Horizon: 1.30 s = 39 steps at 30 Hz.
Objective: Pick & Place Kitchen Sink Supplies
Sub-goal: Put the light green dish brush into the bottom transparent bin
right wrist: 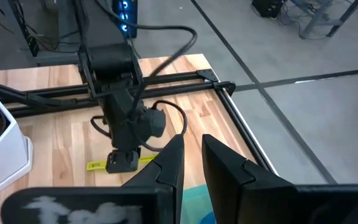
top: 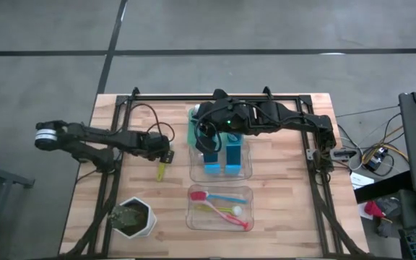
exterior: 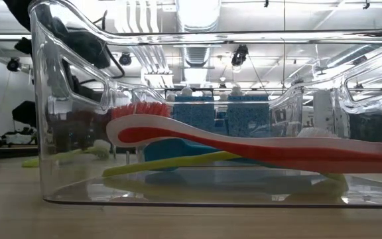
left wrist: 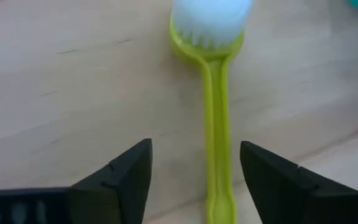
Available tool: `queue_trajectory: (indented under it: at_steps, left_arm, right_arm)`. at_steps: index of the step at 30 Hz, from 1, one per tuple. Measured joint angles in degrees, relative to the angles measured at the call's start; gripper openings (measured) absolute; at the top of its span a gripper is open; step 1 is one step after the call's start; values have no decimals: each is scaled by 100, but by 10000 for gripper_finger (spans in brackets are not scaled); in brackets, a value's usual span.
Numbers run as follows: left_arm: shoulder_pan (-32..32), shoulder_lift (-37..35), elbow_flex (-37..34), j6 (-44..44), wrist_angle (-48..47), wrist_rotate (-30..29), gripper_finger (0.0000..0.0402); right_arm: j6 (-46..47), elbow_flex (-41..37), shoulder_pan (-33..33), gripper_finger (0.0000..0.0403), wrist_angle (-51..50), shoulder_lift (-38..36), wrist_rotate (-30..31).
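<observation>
Left tool [left wrist: 194, 180] hangs open over the yellow-green brush [left wrist: 214, 124], handle between its fingers on the surface [left wrist: 55, 93]. Right tool [right wrist: 192, 162] sits nearly closed, empty. No readable writing anywhere.

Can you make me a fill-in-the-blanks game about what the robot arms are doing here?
1. The left gripper is ____ above the yellow-green brush.
2. That brush lies on the bare ____, outside the bins.
3. The pink-red brush lies inside a clear ____.
4. The white pot of greenery stands nearest the ____ arm.

Missing words: open; table; bin; left
</observation>
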Motion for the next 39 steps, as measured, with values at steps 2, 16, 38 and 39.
queue_trajectory:
  at_steps: [2, 16, 38, 39]
  left_arm:
    - [0, 145, -19, 6, 147, -6, 238]
    - [6, 606, 7, 399, 362, -8, 149]
    - [0, -522, 111, 599, 442, 879, 54]
    - [0, -607, 152, 601, 432, 932, 47]
  right_arm:
    - [21, 0, 0, 52, 0, 0, 0]
    - [36, 0, 0, 54, -2, 0, 0]
    - [-142, -2, 0, 49, 2, 0, 4]
    - [-158, -2, 0, 48, 2, 0, 4]
